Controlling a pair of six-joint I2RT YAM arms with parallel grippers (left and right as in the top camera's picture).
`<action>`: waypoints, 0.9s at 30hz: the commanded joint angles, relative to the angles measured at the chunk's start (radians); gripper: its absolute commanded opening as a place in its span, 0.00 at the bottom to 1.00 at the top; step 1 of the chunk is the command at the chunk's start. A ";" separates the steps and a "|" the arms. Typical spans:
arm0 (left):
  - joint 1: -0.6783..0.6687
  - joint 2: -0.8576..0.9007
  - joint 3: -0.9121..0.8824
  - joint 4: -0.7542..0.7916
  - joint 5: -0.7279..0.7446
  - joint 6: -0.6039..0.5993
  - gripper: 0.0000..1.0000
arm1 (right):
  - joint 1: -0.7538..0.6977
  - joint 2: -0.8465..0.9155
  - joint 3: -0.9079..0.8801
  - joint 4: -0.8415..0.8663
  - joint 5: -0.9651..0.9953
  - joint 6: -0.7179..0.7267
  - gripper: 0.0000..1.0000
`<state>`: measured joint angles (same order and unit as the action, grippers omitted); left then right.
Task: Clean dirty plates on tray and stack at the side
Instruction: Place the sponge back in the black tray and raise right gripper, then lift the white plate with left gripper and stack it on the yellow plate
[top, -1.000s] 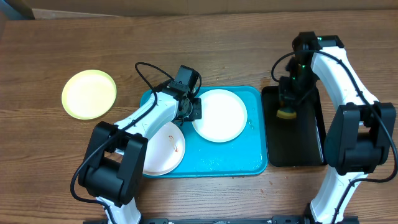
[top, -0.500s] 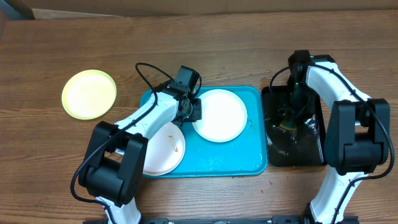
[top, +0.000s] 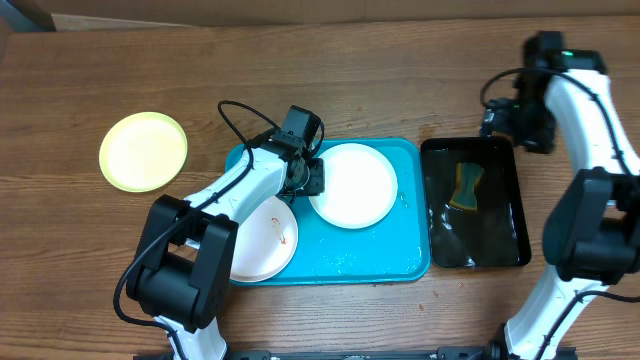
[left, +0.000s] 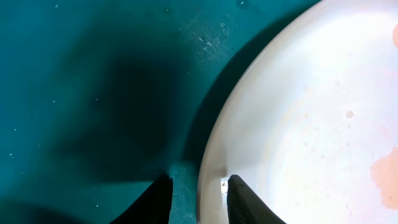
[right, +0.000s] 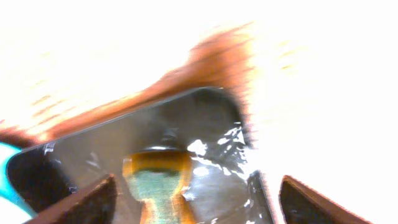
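A white plate (top: 352, 185) lies on the turquoise tray (top: 360, 250), and a second white plate (top: 262, 238) with a brown smudge sits at the tray's near left. The yellow-green plate (top: 143, 150) rests on the table to the left. My left gripper (top: 310, 180) sits low at the first plate's left rim. In the left wrist view its gripper (left: 198, 202) stands slightly open astride the rim of the plate (left: 311, 124), with bare tray (left: 93, 93) showing beside the rim. My right gripper (top: 500, 118) hangs wide open and empty above the far end of the black tray.
The black tray (top: 495, 230) holds water and a yellow-green sponge (top: 465, 185) lying loose. In the blurred right wrist view the sponge (right: 158, 180) shows between the wide-apart fingers (right: 81, 199). Bare wooden table surrounds both trays.
My right gripper has opened, left the sponge in the black tray and moved up toward the far right. My left jaws have parted a little at the plate's rim; that arm has stayed put.
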<state>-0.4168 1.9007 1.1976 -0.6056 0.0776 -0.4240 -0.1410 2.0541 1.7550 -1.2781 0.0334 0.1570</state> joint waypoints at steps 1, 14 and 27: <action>-0.011 0.009 0.001 0.013 0.000 -0.002 0.30 | -0.058 -0.029 0.008 0.001 0.007 0.003 1.00; -0.035 0.005 0.011 0.023 0.047 -0.002 0.04 | -0.122 -0.029 0.008 0.100 -0.027 0.007 1.00; 0.037 -0.061 0.303 -0.232 0.047 0.084 0.04 | -0.122 -0.029 0.008 0.126 -0.027 0.007 1.00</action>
<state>-0.3824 1.8816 1.4185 -0.8158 0.1154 -0.3817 -0.2619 2.0541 1.7550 -1.1572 0.0067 0.1570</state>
